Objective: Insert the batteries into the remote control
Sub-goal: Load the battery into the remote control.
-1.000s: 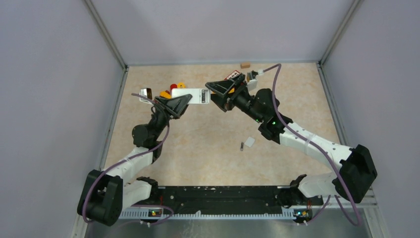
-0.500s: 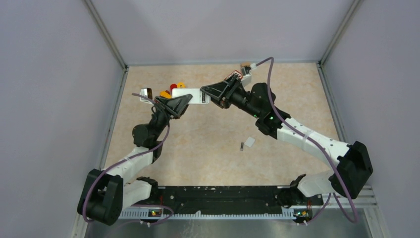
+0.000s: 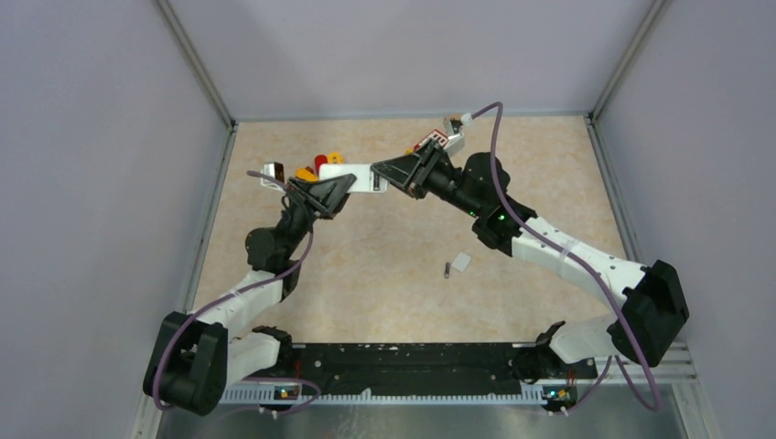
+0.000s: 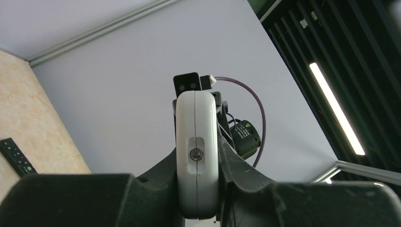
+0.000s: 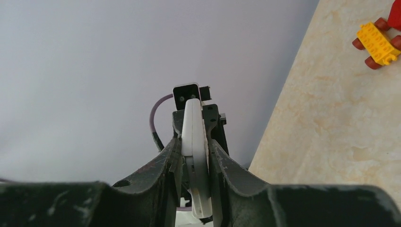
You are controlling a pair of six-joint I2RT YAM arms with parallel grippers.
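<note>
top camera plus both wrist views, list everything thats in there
white plastic remote control: one, white, held between both tools
small dark cylindrical battery: one, dark grey, lying on the table right of centre
small flat white piece: one, white, on the table next to that battery
black button remote: one, black, flat on the table
toy blocks: small cluster, yellow, orange and red, far side next to the left tool
beige marbled tabletop: one, beige, under everything
left tool: one, black, clamped on the white remote's left end
right tool: one, black, closed around its right end
</note>
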